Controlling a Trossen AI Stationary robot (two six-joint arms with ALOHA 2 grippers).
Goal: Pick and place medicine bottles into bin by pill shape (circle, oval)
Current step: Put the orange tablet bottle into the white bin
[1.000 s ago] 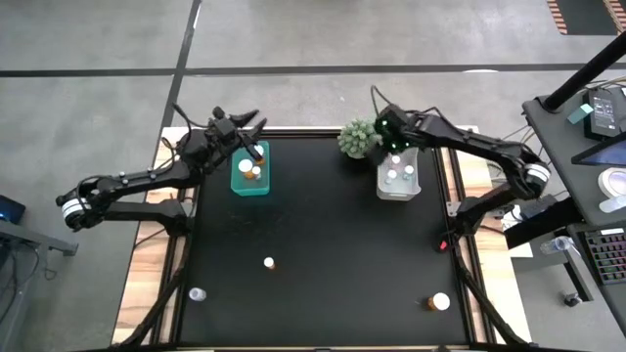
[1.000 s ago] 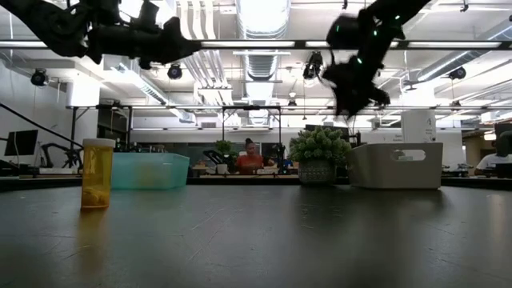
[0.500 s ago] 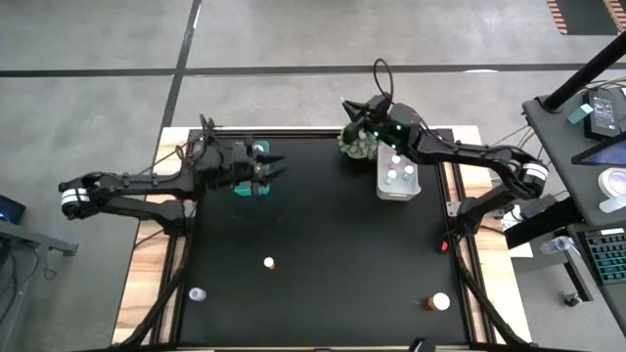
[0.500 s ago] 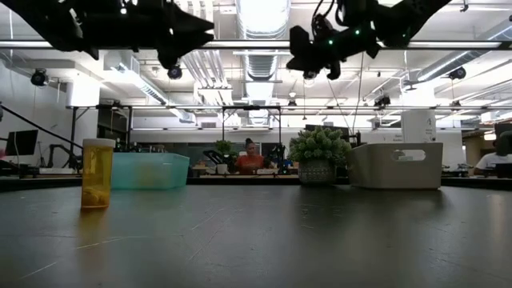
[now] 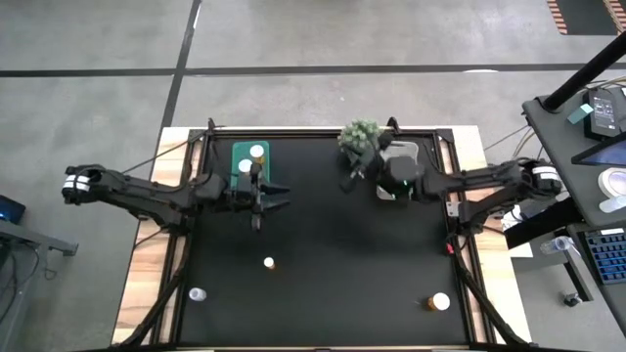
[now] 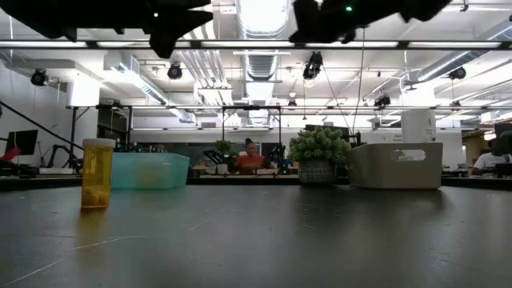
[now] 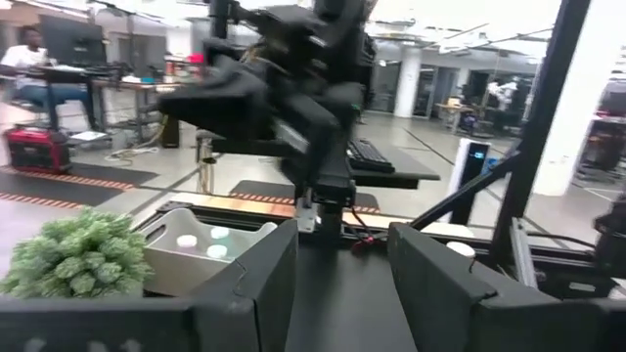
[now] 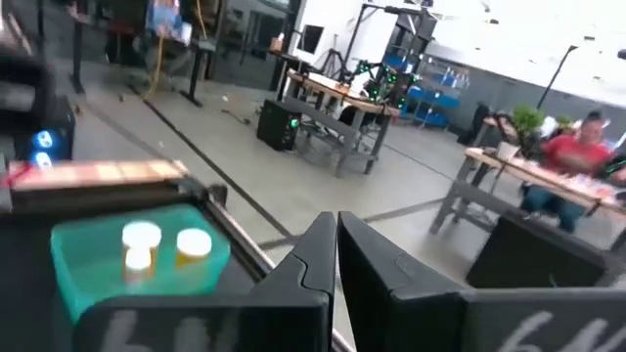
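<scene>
Three medicine bottles with white caps stand loose on the black table: one (image 5: 268,262) near the middle, one (image 5: 198,293) at the near left, one (image 5: 439,302) at the near right. An amber bottle (image 6: 98,174) shows in the low view. The teal bin (image 5: 238,152) holds three bottles (image 8: 142,244). More bottles (image 7: 186,242) lie in the white bin (image 7: 161,256). My left gripper (image 5: 275,194) hangs open and empty just near of the teal bin. My right gripper (image 5: 349,182) is shut and empty, left of the white bin.
A spiky green plant ball (image 5: 359,135) stands at the far edge between the two bins, close to my right arm. The two grippers point at each other across the table's middle. Wooden table rails (image 5: 147,254) run along both sides.
My left gripper has swung from above the teal bin toward the near edge and the table's middle. My right gripper has left the white bin, passed by the plant, and come toward the table's middle, tipping from pointing down to about level and rising.
</scene>
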